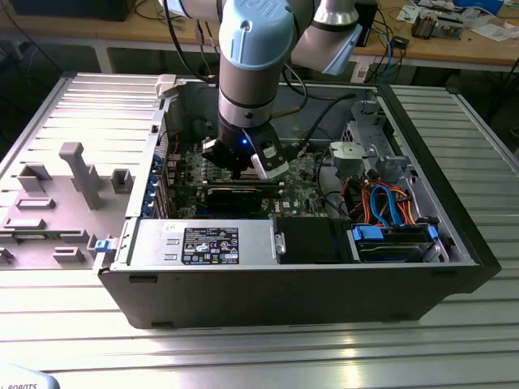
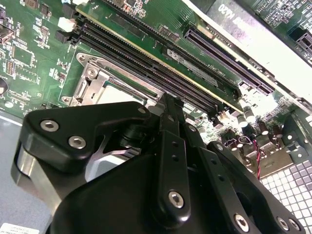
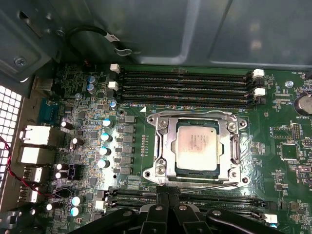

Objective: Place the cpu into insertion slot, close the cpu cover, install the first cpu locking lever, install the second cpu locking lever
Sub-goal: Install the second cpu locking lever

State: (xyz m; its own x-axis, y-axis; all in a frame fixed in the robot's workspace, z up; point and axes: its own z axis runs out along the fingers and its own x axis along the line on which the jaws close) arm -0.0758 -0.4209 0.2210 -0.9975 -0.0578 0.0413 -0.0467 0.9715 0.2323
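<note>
My gripper [image 3: 165, 197] is pinched shut, holding nothing, its tips at the near edge of the cover [image 3: 165, 141]. Beyond them, the cpu [image 3: 196, 147] sits in the slot [image 3: 234, 148], framed by that lowered cover.

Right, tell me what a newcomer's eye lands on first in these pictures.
First the big blue-capped robot arm reaching down into the open computer case in the exterior view. Next, in the first wrist view, the silver cpu lying in the insertion slot, framed by the cpu cover on the green motherboard. The gripper sits at the socket's edge, next to a row of long black memory slots.
</note>
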